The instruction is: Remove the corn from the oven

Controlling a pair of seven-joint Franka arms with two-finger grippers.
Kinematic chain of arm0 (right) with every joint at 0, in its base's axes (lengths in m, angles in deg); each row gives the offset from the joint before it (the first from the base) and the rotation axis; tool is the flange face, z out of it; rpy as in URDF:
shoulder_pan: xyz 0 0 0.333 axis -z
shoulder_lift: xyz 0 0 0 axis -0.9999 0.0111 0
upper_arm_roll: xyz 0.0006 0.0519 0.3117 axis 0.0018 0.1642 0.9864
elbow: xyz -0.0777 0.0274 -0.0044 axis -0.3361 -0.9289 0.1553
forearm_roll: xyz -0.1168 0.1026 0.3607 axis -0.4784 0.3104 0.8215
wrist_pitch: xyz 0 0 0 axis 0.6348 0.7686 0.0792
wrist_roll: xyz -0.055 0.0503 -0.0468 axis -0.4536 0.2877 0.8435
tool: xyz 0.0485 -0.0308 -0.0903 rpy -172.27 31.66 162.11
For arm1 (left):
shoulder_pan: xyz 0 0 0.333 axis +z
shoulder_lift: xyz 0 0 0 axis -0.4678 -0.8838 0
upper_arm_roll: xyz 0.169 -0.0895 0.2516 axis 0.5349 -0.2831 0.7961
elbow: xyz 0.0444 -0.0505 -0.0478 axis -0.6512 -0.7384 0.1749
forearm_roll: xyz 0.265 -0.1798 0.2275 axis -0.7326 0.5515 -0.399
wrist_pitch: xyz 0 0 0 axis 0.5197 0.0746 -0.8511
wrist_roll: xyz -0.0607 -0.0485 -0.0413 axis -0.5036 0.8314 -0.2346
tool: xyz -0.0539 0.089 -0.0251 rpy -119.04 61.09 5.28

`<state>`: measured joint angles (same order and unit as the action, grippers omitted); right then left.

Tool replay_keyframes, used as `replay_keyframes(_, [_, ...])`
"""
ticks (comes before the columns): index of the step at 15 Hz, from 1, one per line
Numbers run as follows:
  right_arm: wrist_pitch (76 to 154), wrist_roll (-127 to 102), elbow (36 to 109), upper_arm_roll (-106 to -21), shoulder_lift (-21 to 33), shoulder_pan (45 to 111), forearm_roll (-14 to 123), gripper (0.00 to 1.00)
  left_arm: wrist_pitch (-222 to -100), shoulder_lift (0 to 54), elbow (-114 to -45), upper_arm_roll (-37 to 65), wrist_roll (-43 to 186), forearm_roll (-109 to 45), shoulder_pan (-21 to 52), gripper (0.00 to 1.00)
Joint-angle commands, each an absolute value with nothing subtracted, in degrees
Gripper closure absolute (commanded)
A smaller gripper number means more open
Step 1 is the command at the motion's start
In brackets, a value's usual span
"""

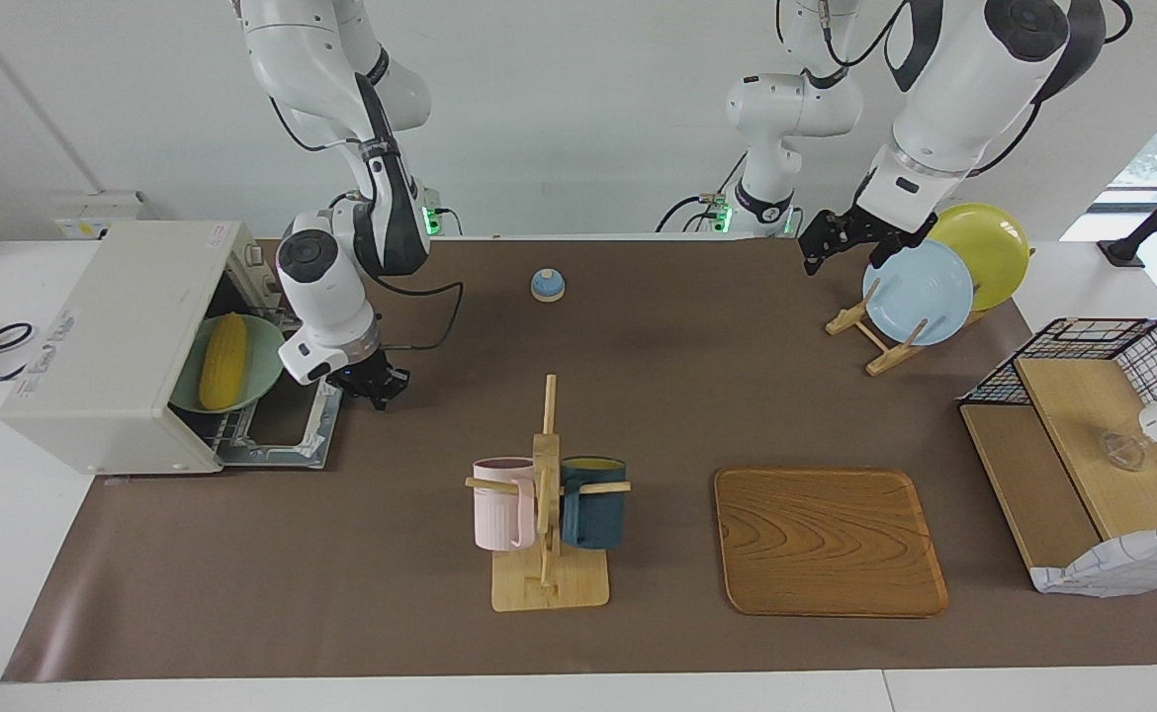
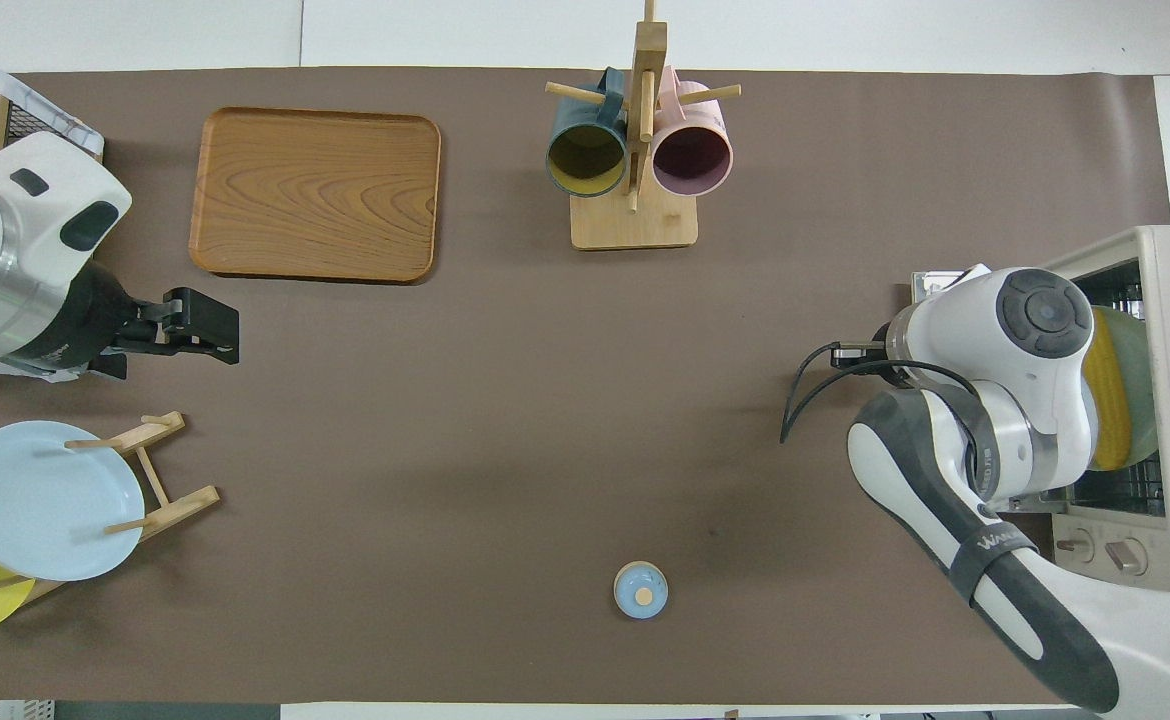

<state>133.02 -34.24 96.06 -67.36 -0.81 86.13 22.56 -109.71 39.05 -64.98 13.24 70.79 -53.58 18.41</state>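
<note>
So the table (image 1: 361, 613) is covered in a brown mat, and the biggest thing on it is the oven (image 1: 114, 346), an off-white box sitting at the right arm's end with its door dropped flat open onto the mat. Inside, on the wire rack, there's a pale green plate (image 1: 257, 346) poking partway out of the opening, and the corn (image 1: 222, 361) is lying lengthwise on that plate, so it's still in the oven.

Next biggest: a wooden tray (image 1: 829, 542) lying flat, farther from the robots, and a black wire basket (image 1: 1103, 341) with wooden boards at the left arm's end. There's a wooden mug stand (image 1: 547, 554) with a pink mug (image 1: 501, 504) and a dark blue mug (image 1: 593, 504) hanging either side of the post, beside the tray. A plate rack (image 1: 870, 336) close to the robots holds a light blue plate (image 1: 918, 292) and a yellow plate (image 1: 984, 252) upright.

The right claw (image 1: 377, 384) is low down just beside the edge of the open door, not holding anything; can't tell how far apart its fingers are. The left claw (image 1: 829, 240) hangs over the mat beside the plate rack, fingers wide apart, holding nothing.

Smallest thing: a little blue bell (image 1: 548, 285) close to the robots, between the two arms.
</note>
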Motion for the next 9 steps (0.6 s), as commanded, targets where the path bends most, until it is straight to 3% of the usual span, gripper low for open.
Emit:
replay_keyframes(1, [125.43,-35.11,91.54,-66.59,-1.54,87.43,22.12,0.95,-111.24,41.02,-67.33,13.20,70.80,-52.93,18.84,0.00])
replay_keyframes(2, [122.71,-35.37,90.75,-66.68,-2.67,87.43,22.03,0.84,-111.33,40.94,-67.33,13.20,70.71,-52.93,18.84,0.00])
replay_keyframes(6, [109.27,-31.43,86.18,-67.20,-7.95,89.27,18.00,0.79,-111.33,40.94,-67.33,13.20,70.71,-52.93,18.93,0.00])
replay_keyframes(8, [107.74,-31.24,86.17,-67.21,-8.75,90.68,15.36,0.68,-111.59,40.94,-67.33,13.20,70.71,-52.93,18.93,0.00])
replay_keyframes(9, [108.35,-31.24,86.78,-67.21,-8.84,91.12,14.30,0.68,-111.68,40.94,-67.33,13.20,70.62,-52.93,18.93,0.00])
